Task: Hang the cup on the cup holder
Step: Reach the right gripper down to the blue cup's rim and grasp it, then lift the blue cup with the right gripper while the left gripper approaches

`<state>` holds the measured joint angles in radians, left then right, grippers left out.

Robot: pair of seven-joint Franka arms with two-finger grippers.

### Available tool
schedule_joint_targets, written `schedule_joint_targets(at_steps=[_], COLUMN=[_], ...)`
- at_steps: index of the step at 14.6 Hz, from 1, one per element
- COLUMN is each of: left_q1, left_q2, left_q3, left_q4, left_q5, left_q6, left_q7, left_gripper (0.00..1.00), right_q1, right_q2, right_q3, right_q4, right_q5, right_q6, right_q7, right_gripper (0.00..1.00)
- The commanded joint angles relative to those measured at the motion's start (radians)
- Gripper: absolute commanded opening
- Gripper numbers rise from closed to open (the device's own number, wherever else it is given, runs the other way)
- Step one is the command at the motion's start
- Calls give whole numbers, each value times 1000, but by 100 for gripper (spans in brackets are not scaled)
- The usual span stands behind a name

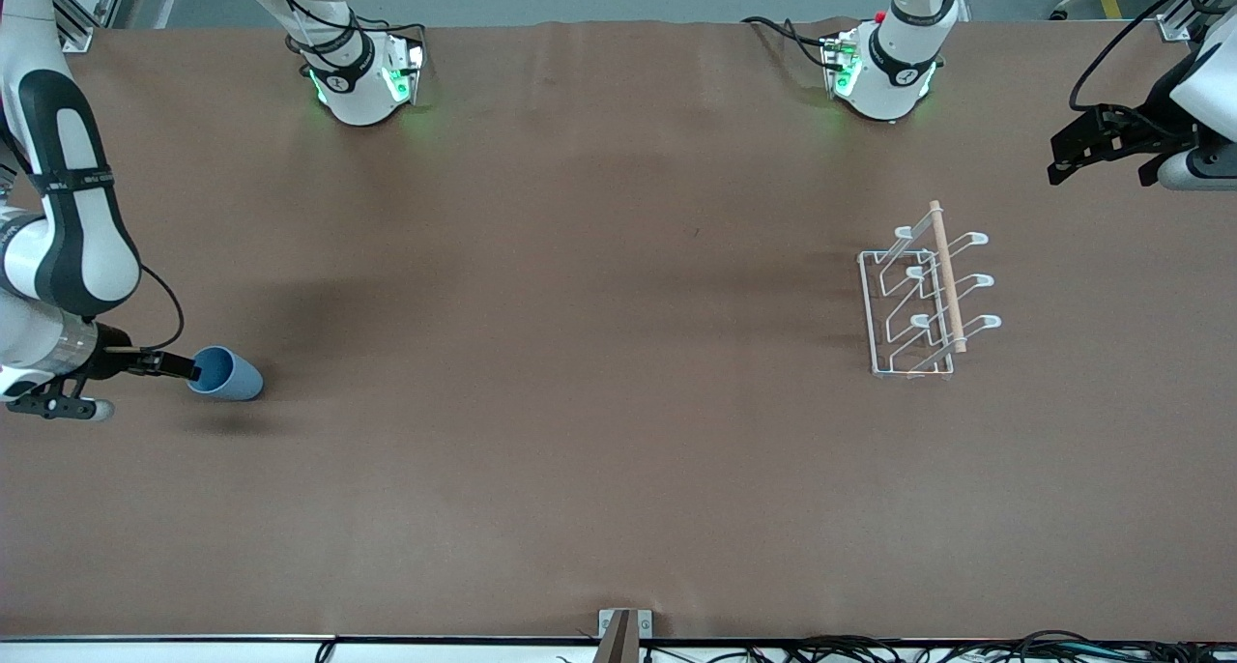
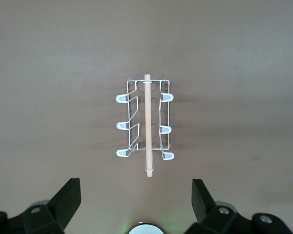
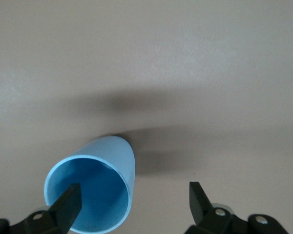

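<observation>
Step in hand, by the look of it: the pick-up, not yet finished. At the right arm's end of the table, a small light-blue, slightly tapered plastic cup [image 1: 226, 374] standing upright on the brown table cover [image 1: 580, 450], open mouth turned toward the right gripper [image 1: 172, 365]. Gripper above the cup, fingers spread wide; in the right wrist view one black fingertip [image 3: 68, 204] sits over the mouth of the cup [image 3: 95, 185], the other outside and apart from the wall. No squeeze on the rim yet, as far as can be judged.

Next move likely calls for closing on the wall of the cup, lifting, then carrying it along the table.

Well apart, toward the left arm's end of the table, a white wire cup holder [image 1: 923, 296] with a rectangular base, six upturned round-tipped prongs and a light wooden dowel [image 1: 947, 276] along the top; every prong bare. Hanging then needs the mouth turned down over a prong.

Left gripper [image 1: 1097, 151] waiting above the table edge, fingers [image 2: 68, 200] wide apart, holding nothing, wrist camera looking at the cup holder [image 2: 144, 122].
</observation>
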<state>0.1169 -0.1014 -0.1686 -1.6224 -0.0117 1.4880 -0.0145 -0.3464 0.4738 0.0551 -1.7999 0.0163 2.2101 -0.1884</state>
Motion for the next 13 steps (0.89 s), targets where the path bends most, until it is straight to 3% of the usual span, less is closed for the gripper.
schedule_joint_targets(at_steps=[1,3,4,9,10,13], left_q1=[1,1,3,4,4,6], left_q2=[5,5,3,3,6,20], left_q3=[-5,-6,-6,-6,-5,-5], left_q4=[22,24,24,22,22,22], left_q5=[-5,-5,-13,-24,-30,-44], left_q6=[-15,-14,-15,-12,-8,6], left_q7=[18,18,18,18,18,18], left_gripper=[100,100,100,100,100,100], right_q1=[-11,-11,-11,-3,-2,1], right_q2=[-1,11,19,60,60,45], right_q3=[9,9,9,11,12,15], right_q4=[-29,-29,-27,-26,-24,-21], right_q5=[11,13,13,17,27,48], right_q6=[16,23,23,86,83,40], right_q7=[-9,-9,-9,0,0,1], right_gripper=[93,83,73,6,2,1])
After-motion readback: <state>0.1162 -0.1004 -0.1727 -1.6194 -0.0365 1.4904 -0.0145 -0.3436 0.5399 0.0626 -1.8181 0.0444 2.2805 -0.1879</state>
